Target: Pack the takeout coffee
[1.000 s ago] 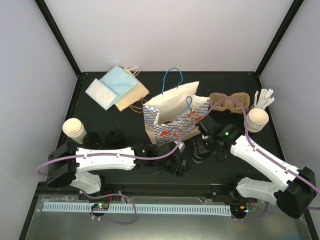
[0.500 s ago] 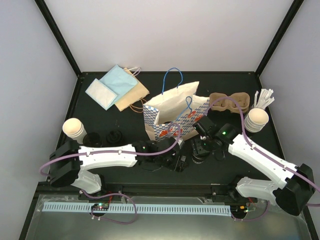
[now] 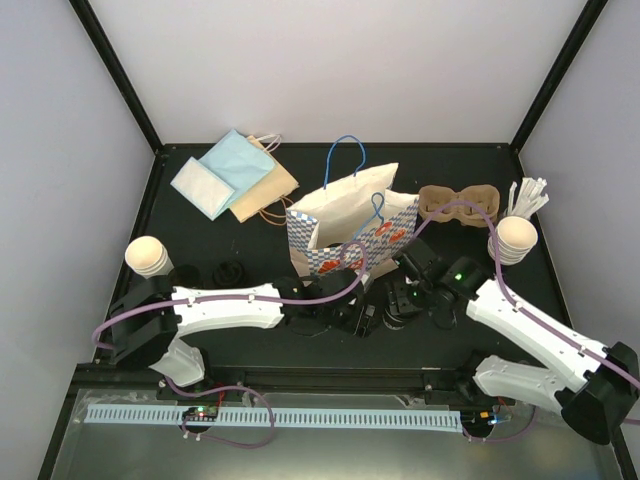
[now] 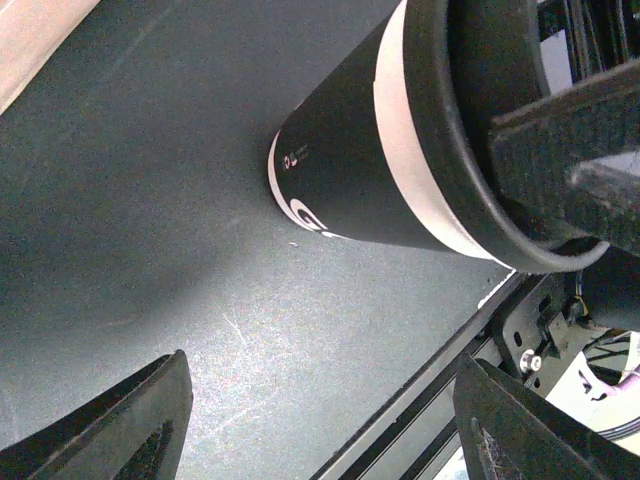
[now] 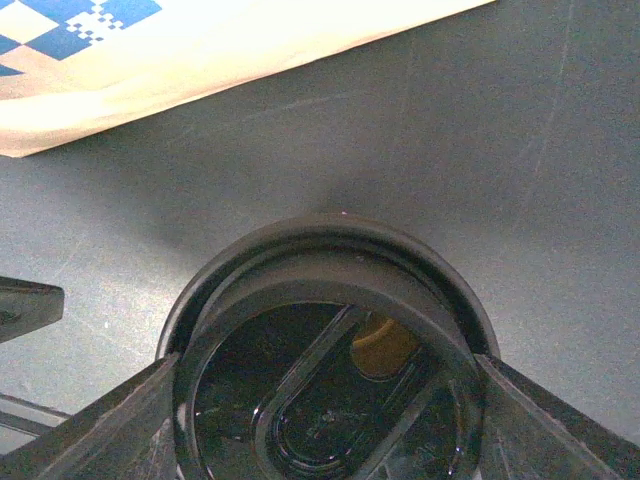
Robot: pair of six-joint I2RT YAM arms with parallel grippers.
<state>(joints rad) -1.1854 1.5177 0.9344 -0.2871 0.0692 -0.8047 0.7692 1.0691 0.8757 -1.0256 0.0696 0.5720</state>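
My right gripper is shut on the black lid of a black cup with a white band, which stands on the dark table in front of the checked bag. My left gripper is open and empty just left of that cup, its fingertips low over the table near the front edge. Stacks of cream-tan cups stand at the left and at the right. Loose black lids lie beside the left stack. The brown pulp tray lies at the back right.
The blue-checked paper bag stands open mid-table, right behind both grippers. White stir sticks lie at the far right. Light-blue and tan flat bags lie at the back left. The table's front rail is close under my left gripper.
My left arm has reached further right and a little back, closer to the cup. My right gripper has stayed on the lid, its arm shifting slightly.
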